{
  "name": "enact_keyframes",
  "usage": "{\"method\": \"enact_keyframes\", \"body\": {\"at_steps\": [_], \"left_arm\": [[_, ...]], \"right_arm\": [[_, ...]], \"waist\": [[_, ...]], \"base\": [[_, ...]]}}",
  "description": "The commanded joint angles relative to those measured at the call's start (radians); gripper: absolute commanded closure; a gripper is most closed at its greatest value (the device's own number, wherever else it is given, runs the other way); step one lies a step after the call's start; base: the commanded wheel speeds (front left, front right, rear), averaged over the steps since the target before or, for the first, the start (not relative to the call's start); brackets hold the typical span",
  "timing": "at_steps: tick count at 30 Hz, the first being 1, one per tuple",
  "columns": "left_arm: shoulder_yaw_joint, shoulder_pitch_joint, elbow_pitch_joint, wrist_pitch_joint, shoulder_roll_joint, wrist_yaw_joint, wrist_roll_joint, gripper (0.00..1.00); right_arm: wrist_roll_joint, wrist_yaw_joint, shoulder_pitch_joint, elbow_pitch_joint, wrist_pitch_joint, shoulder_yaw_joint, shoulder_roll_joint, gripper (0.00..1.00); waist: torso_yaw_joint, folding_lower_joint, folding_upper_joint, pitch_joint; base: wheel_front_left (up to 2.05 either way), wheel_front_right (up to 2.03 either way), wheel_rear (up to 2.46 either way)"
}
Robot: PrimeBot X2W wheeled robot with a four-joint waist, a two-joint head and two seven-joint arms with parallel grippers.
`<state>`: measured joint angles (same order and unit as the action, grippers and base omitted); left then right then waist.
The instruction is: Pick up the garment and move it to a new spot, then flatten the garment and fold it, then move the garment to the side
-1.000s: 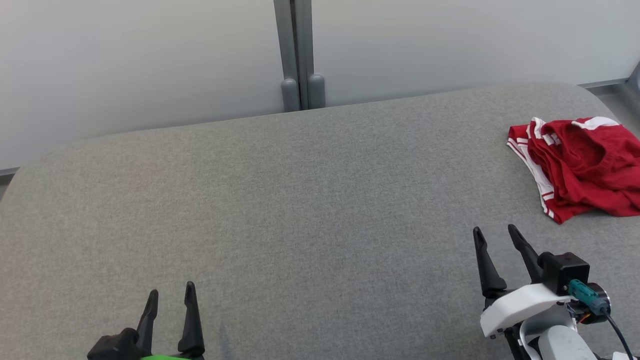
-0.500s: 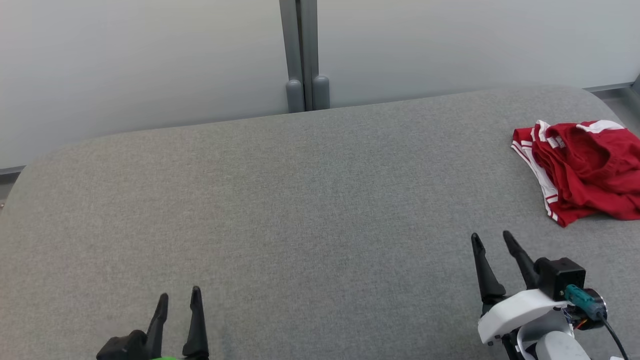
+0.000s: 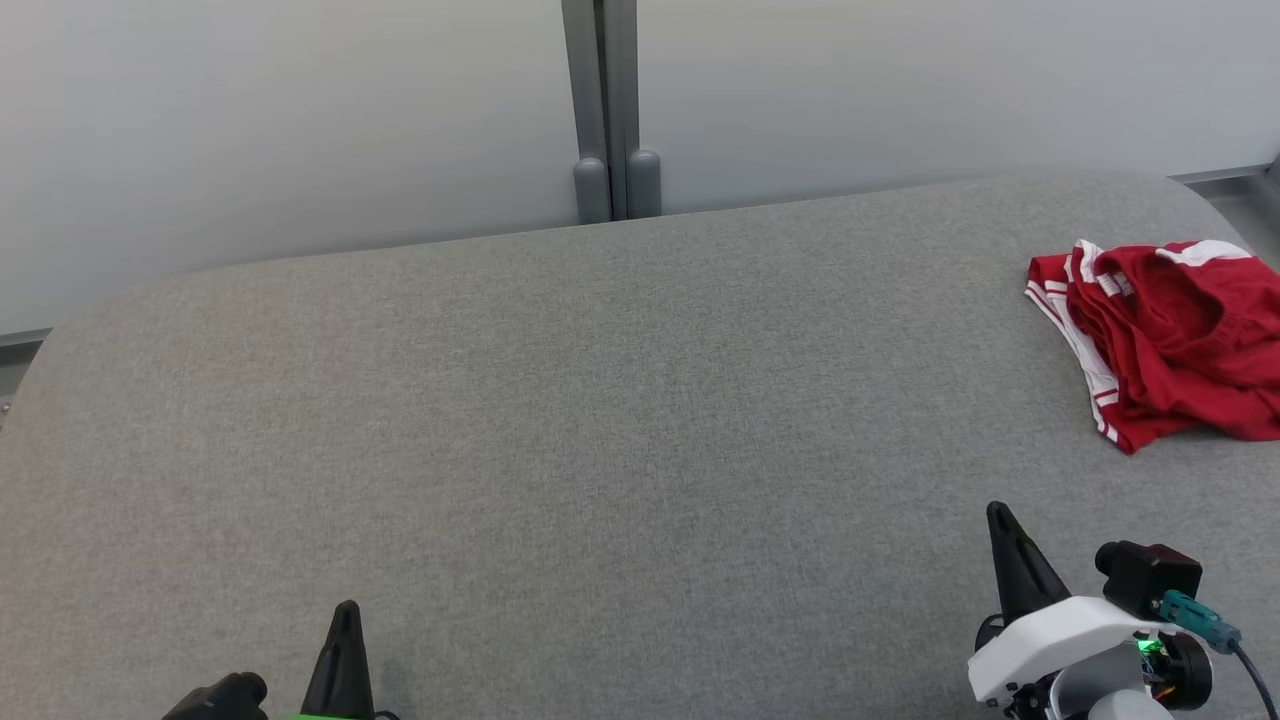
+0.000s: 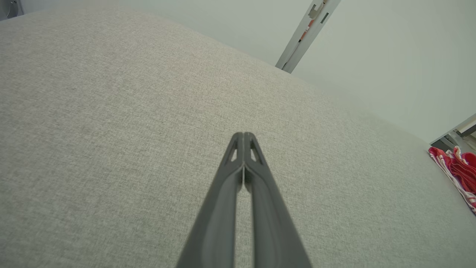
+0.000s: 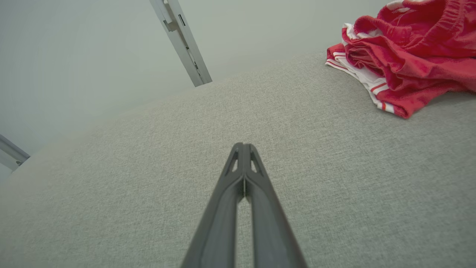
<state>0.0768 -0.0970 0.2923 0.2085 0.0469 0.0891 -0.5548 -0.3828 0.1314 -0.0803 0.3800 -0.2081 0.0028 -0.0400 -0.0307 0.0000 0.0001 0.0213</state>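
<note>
Shows red striped shorts (image 3: 1170, 335) heaped on the worktop (image 3: 600, 420) at far right of frame, well apart from left fingers (image 3: 345, 650) and right fingers (image 3: 1010, 570), both pressed together, empty, seemingly parked low.

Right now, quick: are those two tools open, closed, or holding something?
Left tool: closed, holding nothing.
Right tool: closed, holding nothing.

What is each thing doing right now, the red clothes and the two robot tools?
red garment: crumpled in a heap, lying on the grey cushion, not held.
left tool: shut, holding nothing.
right tool: shut, holding nothing, apart from the garment.
</note>
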Motion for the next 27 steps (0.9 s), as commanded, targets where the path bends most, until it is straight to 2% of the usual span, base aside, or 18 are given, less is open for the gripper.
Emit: {"method": "enact_keyframes", "body": {"at_steps": [1, 27], "left_arm": [[-0.01, 0.032, -0.018, -0.01, 0.003, 0.006, -0.038, 1.0], [-0.069, 0.093, -0.029, -0.113, 0.006, 0.018, -0.38, 1.0]], "right_arm": [[-0.046, 0.0, -0.019, -0.024, 0.011, -0.007, -0.004, 1.0], [-0.441, 0.0, -0.024, -0.065, 0.114, -0.043, -0.007, 1.0]], "waist": [[0.0, 0.0, -0.0001, 0.0], [0.007, 0.0, -0.0001, -0.006]], "base": [[0.0, 0.0, 0.0], [0.0, 0.0, 0.0]]}}
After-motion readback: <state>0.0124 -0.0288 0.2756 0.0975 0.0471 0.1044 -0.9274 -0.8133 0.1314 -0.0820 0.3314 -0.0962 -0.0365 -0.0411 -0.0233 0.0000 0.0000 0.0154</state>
